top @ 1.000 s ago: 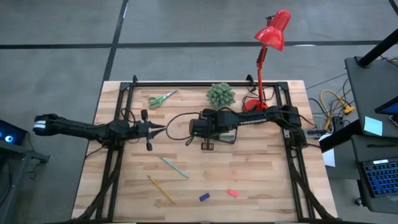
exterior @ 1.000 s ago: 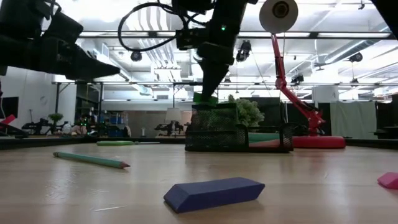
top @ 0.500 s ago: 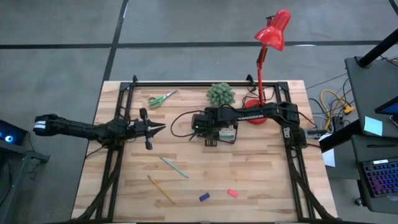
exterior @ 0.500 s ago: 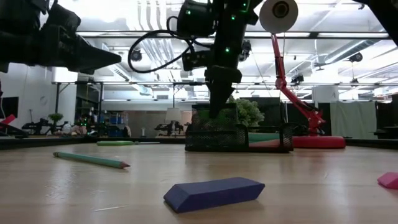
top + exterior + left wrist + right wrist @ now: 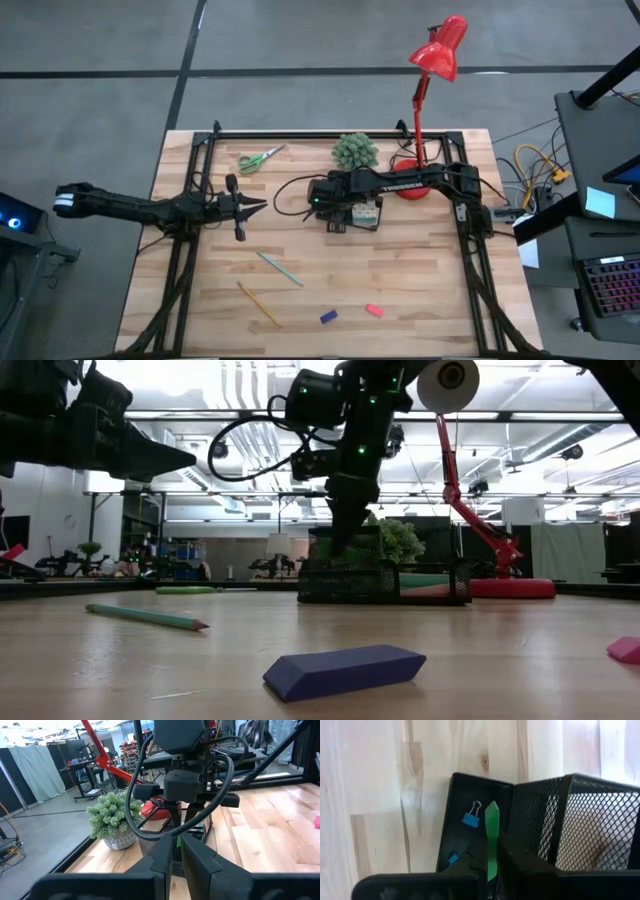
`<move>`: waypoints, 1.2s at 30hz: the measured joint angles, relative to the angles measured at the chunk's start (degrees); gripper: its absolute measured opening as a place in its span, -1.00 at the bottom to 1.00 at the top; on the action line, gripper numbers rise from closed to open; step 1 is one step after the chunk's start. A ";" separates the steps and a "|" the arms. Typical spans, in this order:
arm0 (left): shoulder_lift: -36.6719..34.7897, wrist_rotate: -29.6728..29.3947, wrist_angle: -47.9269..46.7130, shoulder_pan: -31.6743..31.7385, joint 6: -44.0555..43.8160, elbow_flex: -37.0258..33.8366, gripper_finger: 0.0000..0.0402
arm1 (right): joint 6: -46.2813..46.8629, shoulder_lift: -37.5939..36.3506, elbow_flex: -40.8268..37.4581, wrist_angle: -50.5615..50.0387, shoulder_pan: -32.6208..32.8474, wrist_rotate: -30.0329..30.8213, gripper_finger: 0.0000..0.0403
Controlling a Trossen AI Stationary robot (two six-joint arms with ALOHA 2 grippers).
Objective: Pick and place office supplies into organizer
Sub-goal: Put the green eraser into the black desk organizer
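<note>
Right now I have the right gripper [image 5: 492, 851] clenched on a slim green piece [image 5: 492, 837], which I take for a marker or highlighter, and it hangs over the organizer [image 5: 362, 216] at the centre of the high view, just below the potted plant [image 5: 355, 152]. In the right wrist view the green tip points into the low black compartment where a blue binder clip [image 5: 471, 819] already lies, with the mesh wall [image 5: 560, 820] immediately right of it. The left gripper [image 5: 258, 206] waits at centre left of the high view, fingers nearly together and holding nothing I can see.

My worry is the mesh wall: the piece sits very near its edge, so if I drop it tilted it could catch on the rim and tip out onto the wood. Coming down too low risks nudging the light tray. The scissors [image 5: 261, 159], teal pen [image 5: 279, 268], yellow pencil [image 5: 259, 303] and blue piece [image 5: 328, 317] and pink piece [image 5: 374, 310] lie on the table, not yet collected.
</note>
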 joint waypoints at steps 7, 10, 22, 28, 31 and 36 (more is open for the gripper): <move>0.23 -0.01 -0.04 0.00 0.30 0.11 -0.87 | 1.79 0.01 0.00 0.23 0.03 -0.02 -0.73; 0.11 0.01 -0.03 0.00 0.35 0.11 -0.87 | 1.93 0.02 0.00 0.25 0.02 -0.04 -0.65; 0.13 0.01 -0.06 0.00 0.33 0.26 -0.87 | 3.08 0.02 0.00 0.41 0.02 -0.38 -0.51; 0.19 0.01 -0.08 0.00 0.33 0.26 -0.87 | 5.94 0.02 0.00 0.36 0.04 -2.60 -0.45; 0.24 0.01 -0.10 0.00 0.33 0.24 -0.87 | 6.23 0.02 0.00 -0.10 0.04 -2.70 -0.42; 0.24 0.01 -0.12 0.00 0.31 0.24 -0.87 | 8.02 0.04 0.00 -0.18 0.05 -2.73 -0.32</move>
